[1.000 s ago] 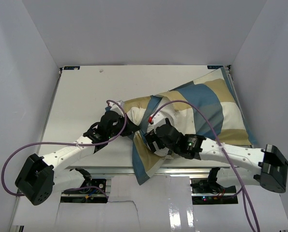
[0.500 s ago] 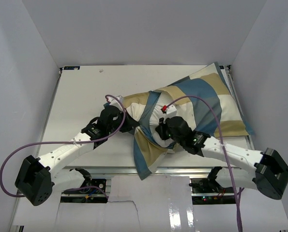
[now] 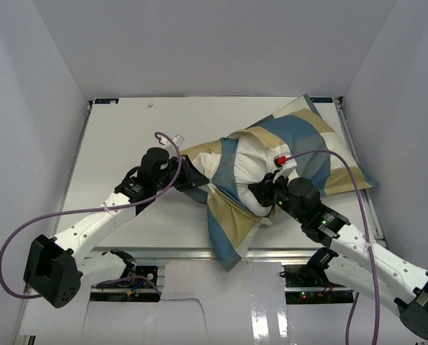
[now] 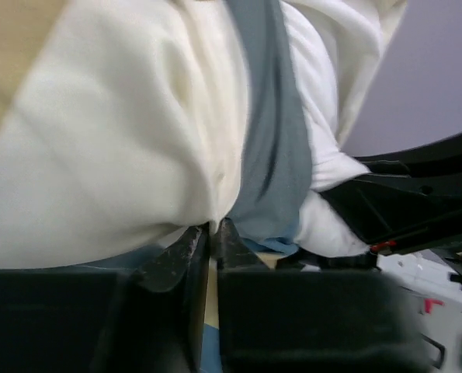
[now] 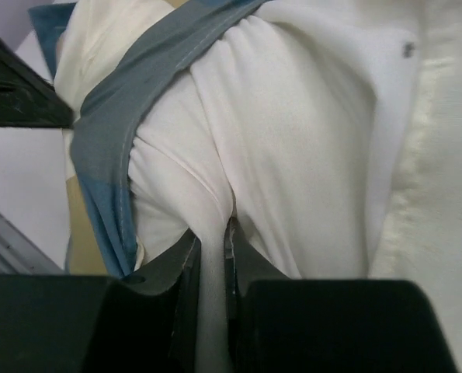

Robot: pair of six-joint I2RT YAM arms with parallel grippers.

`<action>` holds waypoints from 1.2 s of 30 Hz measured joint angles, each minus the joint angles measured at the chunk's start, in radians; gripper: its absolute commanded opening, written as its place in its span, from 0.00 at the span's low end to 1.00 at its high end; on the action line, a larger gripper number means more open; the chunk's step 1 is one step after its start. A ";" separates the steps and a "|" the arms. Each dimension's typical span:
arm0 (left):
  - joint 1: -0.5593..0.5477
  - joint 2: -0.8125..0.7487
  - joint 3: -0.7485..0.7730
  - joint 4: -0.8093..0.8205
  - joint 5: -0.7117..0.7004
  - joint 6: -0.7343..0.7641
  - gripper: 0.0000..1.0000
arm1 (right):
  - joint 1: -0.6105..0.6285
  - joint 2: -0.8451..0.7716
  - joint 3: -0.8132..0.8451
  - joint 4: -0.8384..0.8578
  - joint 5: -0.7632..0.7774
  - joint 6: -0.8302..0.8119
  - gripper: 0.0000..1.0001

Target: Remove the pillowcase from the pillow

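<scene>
Plain grey walls [image 3: 199, 43] boxed a white table [image 3: 120, 122]. Left of centre, the left gripper [image 3: 188, 175] pinched the pillowcase [image 3: 231, 226]. Centre-right, the right gripper [image 3: 261, 196] clamped the pillow [image 3: 253, 159], which lay across the table's right half.

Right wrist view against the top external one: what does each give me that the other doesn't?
Only the right wrist: the right gripper seen close up, shut on a fold of the white pillow, beside the blue hem of the pillowcase. Only the top external: both arms and the whole table. Both: bare pillow showing where the pillowcase opens.
</scene>
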 measured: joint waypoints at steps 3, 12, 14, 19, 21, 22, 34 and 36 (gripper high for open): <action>0.079 -0.013 -0.035 0.006 -0.014 0.060 0.48 | -0.053 -0.032 -0.020 -0.041 0.019 -0.036 0.08; 0.013 0.009 0.011 -0.020 -0.039 0.143 0.73 | -0.120 0.001 -0.065 -0.042 0.024 -0.083 0.08; -0.072 0.063 0.088 -0.040 -0.071 0.153 0.75 | -0.116 0.021 -0.065 -0.016 0.010 -0.084 0.08; -0.218 0.228 0.253 -0.077 -0.177 0.158 0.80 | -0.097 0.033 -0.065 0.012 -0.003 -0.083 0.08; -0.240 0.282 0.282 -0.103 -0.233 0.155 0.80 | -0.090 0.033 -0.065 0.014 -0.005 -0.083 0.08; -0.248 0.311 0.293 -0.115 -0.259 0.154 0.80 | -0.087 0.033 -0.065 0.015 -0.005 -0.083 0.08; -0.298 0.424 0.342 -0.189 -0.440 0.095 0.00 | -0.063 -0.016 -0.096 0.011 0.070 -0.054 0.08; -0.304 0.402 0.342 -0.192 -0.451 0.085 0.00 | -0.063 -0.047 -0.096 -0.007 0.091 -0.040 0.08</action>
